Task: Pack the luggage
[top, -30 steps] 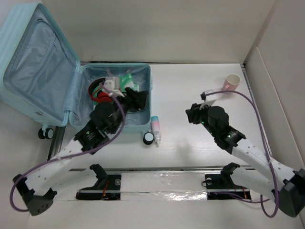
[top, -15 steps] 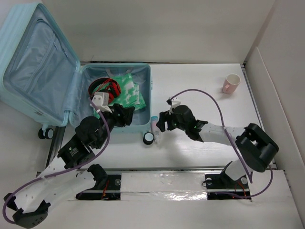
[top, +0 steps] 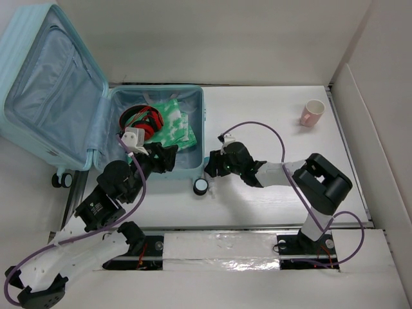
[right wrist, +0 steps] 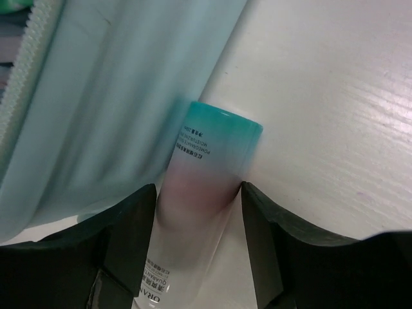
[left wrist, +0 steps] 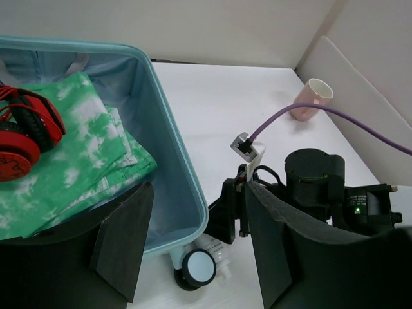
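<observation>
The left gripper (left wrist: pixel 196 241) is held open and empty, while a teal-capped bottle (right wrist: pixel 209 161) is bracketed between the jaws of the right gripper (right wrist: pixel 197 215), though whether it is clamped cannot be told.

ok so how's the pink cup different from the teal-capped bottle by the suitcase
The pink cup stands upright, mouth up; the bottle lies on its side. The cup is off alone at the far right; the bottle is right beside the luggage wall, between the fingers of the right gripper. The cup is pink all over; the bottle fades from pink to teal and carries print. Both are outside the luggage.
</observation>
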